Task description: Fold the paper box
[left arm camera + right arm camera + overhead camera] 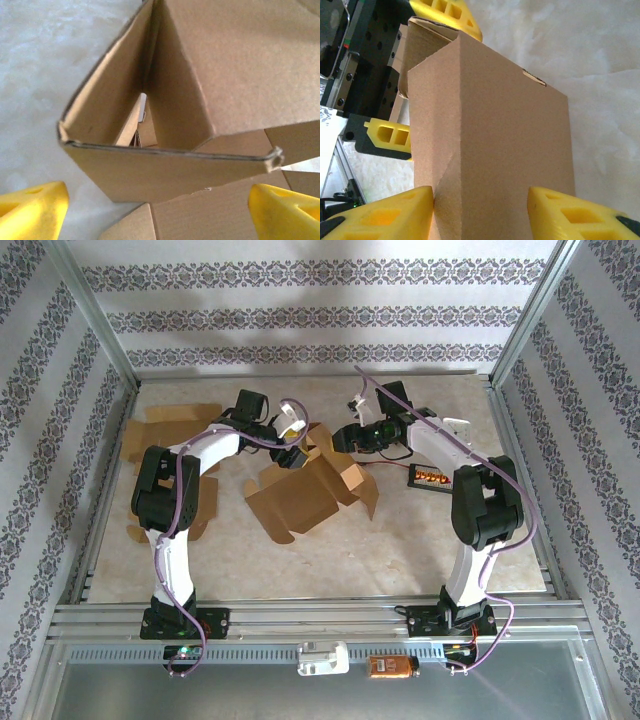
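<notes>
Cardboard box [300, 495] is sitting half-formed on the desk [400, 550], flaps [131, 127] showing inside; right claw [480, 195] is gripping its wall, left claw [157, 195] is gaping wide.

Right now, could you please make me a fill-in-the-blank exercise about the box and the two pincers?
1. The left pincer is ___, clear of the paper box.
2. The paper box sits between the ___ fingers of the right pincer.
3. In the top view, flat cardboard sheets lie to the ___ of the box.
Missing words: open; yellow; left.
</notes>
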